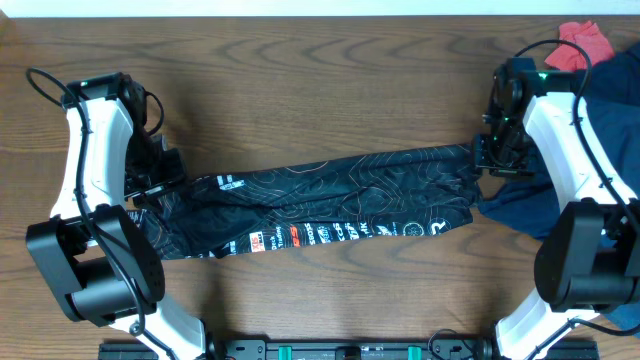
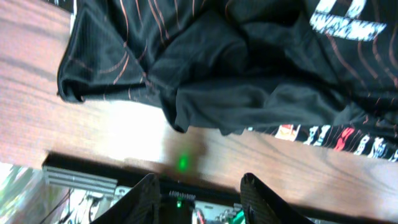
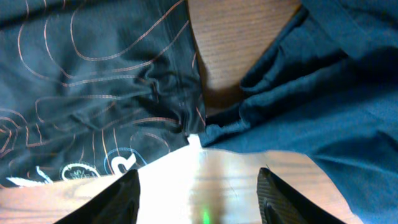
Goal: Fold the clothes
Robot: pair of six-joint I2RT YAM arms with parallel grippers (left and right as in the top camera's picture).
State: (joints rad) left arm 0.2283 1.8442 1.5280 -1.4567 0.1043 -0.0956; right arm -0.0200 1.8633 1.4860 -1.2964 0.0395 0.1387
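Jersey, black with fine orange-and-white contour lines, lies on the wooden table, drawn out into a long, rumpled band that runs from one arm to the other. A row of white and orange lettering runs along the jersey's edge nearest the arm bases. Navy garment: heaped at the jersey's end beside the right arm, its edge touching the jersey there. Left arm: stands at the jersey's opposite end. Red cloth: beyond the navy garment, well apart from the jersey. Left gripper: over bare table just off the jersey's bunched end, fingers partly spread, nothing between them. Right gripper: over the spot where jersey and navy garment meet, fingers likewise spread apart, with bare wood between them and no fabric pinched.
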